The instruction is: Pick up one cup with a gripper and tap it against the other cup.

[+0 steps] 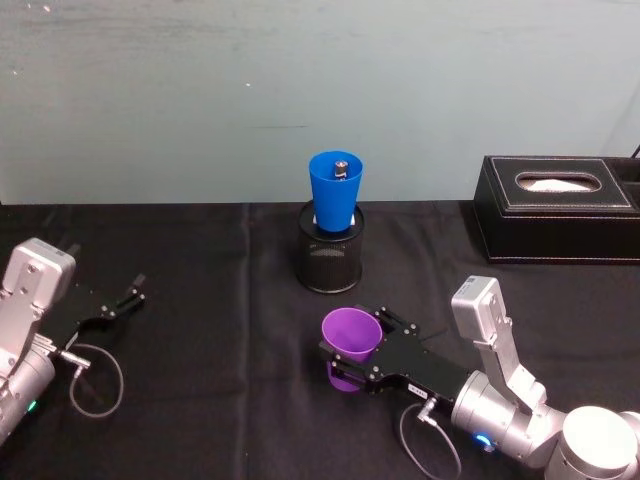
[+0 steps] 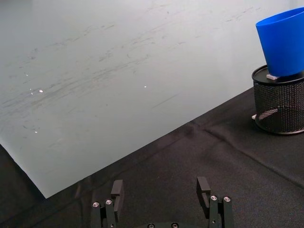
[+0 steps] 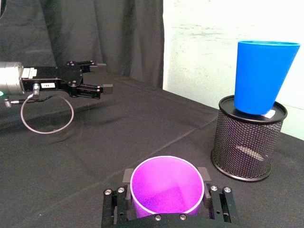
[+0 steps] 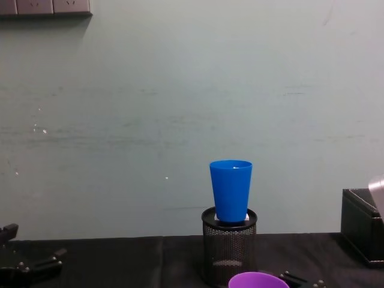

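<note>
Right gripper (image 1: 356, 342) reaches in from the robot's right, low over the black cloth (image 1: 200, 330), its two flat jaws closing on opposite sides of the purple cup (image 1: 350, 334). From the wrist camera behind it you look straight down into the cup's open mouth, one jaw beside each flank just below the rim. The cup stands upright between the jaws; whether its base touches the cloth I cannot tell. Farther from the robot and a little to its left, the blue cup (image 1: 335, 190) stands upright with its narrow bottom set on the flat, closed top of a black mesh holder (image 1: 331, 258), all of its body rising above the holder's rim. The purple cup sits near the holder but apart from it, and lower than the blue cup, the two cups not touching. Away on the robot's left side the left gripper (image 1: 136, 290) hangs just above the cloth with its jaws spread and nothing between them. A black tissue box (image 1: 555, 215) rests at the far right by the pale wall (image 1: 300, 80).
</note>
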`<state>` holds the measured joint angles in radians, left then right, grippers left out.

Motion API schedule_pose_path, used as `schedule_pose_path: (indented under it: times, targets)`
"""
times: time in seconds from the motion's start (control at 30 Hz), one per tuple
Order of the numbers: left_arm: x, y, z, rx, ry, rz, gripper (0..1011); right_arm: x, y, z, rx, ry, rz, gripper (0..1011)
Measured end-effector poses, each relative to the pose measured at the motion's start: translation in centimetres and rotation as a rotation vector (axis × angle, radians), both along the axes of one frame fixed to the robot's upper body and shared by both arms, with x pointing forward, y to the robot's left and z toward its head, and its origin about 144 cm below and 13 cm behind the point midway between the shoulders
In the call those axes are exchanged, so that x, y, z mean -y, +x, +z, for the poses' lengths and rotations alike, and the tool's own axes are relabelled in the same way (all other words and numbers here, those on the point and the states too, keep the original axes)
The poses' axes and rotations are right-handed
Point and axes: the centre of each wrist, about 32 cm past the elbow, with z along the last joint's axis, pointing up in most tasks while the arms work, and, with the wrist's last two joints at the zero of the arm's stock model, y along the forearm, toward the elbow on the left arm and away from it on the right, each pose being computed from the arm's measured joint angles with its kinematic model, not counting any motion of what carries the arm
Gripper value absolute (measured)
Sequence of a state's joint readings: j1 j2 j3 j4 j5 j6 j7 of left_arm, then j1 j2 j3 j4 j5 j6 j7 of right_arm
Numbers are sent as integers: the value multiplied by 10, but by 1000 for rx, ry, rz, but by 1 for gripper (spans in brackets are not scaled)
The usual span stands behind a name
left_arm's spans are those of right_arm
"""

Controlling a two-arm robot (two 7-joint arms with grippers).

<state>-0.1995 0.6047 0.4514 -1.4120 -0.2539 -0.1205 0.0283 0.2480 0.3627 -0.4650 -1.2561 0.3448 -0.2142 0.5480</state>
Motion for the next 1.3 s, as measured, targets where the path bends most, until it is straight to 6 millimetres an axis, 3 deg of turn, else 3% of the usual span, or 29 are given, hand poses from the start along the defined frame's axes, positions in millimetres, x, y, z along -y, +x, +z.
schedule_pose_path:
  times: [0.3, 0.87, 1.03, 1.3]
  targets:
    - [0, 0, 0, 0, 0, 0, 1000, -1, 0, 3, 5, -1, 2, 760]
    - [0, 0, 0, 0, 0, 0, 1000, 0, 6, 103, 49, 4, 12, 741]
    - [0, 0, 0, 0, 0, 0, 1000, 0, 6, 119, 42, 7, 11, 741]
    - [0, 0, 0, 0, 0, 0, 1000, -3, 6, 126, 39, -3, 12, 742]
